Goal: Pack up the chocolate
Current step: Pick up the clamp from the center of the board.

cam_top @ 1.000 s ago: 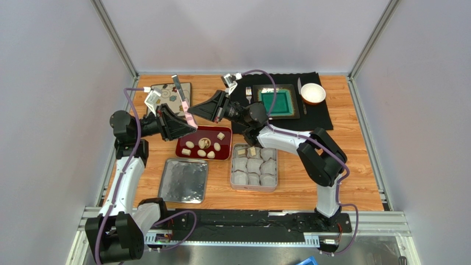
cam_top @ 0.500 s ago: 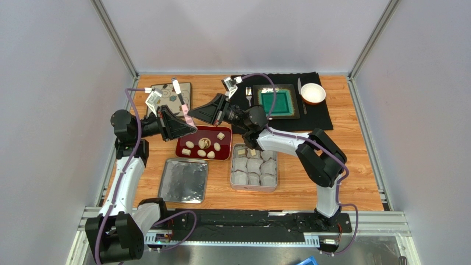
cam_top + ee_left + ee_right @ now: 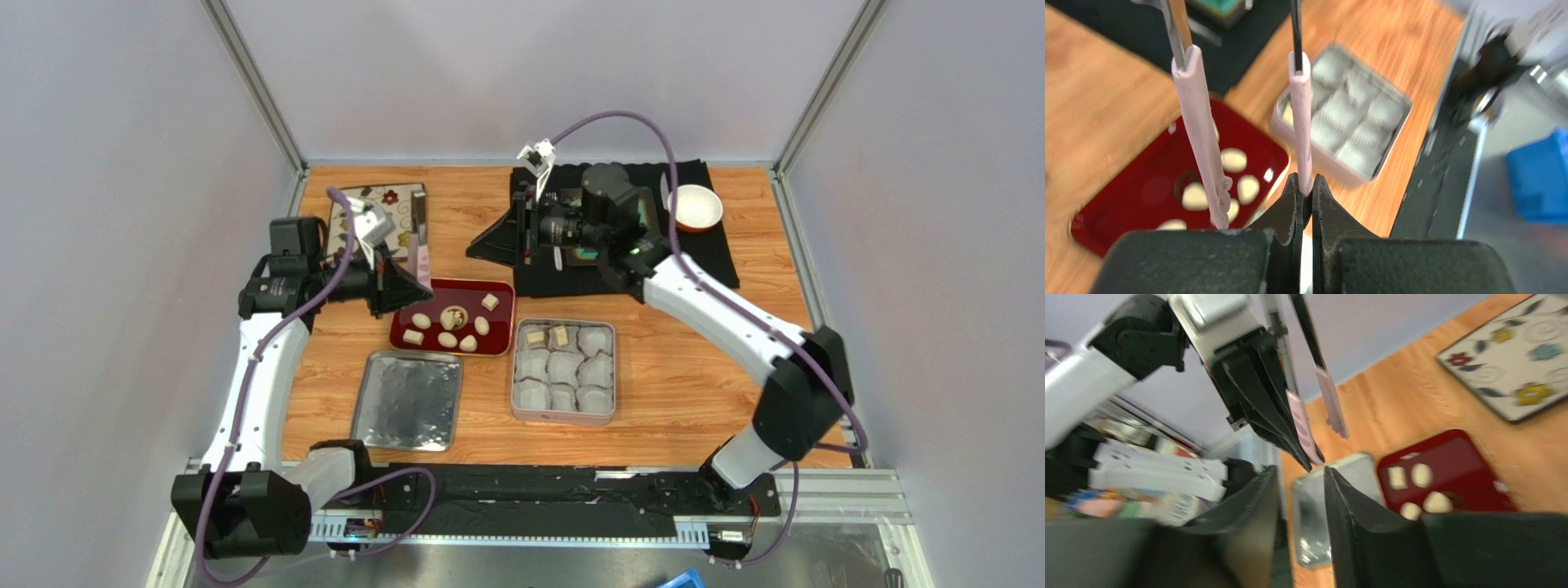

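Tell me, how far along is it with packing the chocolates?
Early days. Two cream chocolate lumps already sit in white paper cups in the silver metal tin. The left jaws are shut on pink-tipped metal tongs; the right jaws stand open, holding nothing. About seven lumps wait in the glossy red tray, and most cups are unfilled.

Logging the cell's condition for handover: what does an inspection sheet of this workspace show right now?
Surface: wooden table, no spills seen.
Job's things: chocolate lumps in red tray; two more in tin of paper cups; lid lies beside.
Clutter: floral tile, black mat, white bowl.
Grippers: left gripper shut on pink-tipped tongs; right gripper open, empty.
Cables: purple cables follow both arms, clear of trays.
Surroundings: grey walls, metal frame, blue object off the table.
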Controlling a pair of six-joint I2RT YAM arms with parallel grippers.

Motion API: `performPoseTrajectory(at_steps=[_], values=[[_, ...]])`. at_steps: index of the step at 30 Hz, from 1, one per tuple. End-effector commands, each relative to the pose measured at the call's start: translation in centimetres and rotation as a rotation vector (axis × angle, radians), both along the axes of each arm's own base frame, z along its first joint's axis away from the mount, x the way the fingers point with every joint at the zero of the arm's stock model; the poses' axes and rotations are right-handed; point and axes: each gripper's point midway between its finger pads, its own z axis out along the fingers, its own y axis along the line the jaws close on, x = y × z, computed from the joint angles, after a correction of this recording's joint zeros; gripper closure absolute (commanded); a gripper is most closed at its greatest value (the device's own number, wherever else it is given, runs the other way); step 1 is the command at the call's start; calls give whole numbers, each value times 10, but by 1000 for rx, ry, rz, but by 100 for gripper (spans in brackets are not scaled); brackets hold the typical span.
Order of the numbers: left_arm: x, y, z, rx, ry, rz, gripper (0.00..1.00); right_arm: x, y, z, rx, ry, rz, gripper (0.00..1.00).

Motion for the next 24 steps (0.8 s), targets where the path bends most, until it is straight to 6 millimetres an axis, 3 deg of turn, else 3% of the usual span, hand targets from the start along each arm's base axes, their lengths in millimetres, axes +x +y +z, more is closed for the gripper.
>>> performPoseTrajectory(at_steps=[1, 3, 5, 9, 10, 15, 20, 24], values=[[-41, 26, -75, 361, 21, -88, 100, -40, -59, -19, -392, -288, 60, 39], [-56, 24, -88, 423, -18, -180, 100, -38, -69, -17, -444, -387, 29, 17], [-75, 25, -103, 495, -13, -260, 100, -39, -73, -17, -492, -451, 23, 11], [-106, 29, -119, 577, -42, -411, 100, -50, -63, -23, -512, -522, 58, 9], [-120, 29, -120, 575, -24, -456, 100, -51, -57, -31, -525, -528, 75, 8], [-148, 28, -113, 555, -191, -624, 99, -72, -35, -66, -623, -620, 154, 8], [-155, 28, -119, 548, -212, -645, 100, -94, -21, -55, -535, -666, 179, 8], [-156, 24, -118, 521, -210, -649, 100, -100, -10, -46, -479, -729, 140, 8]])
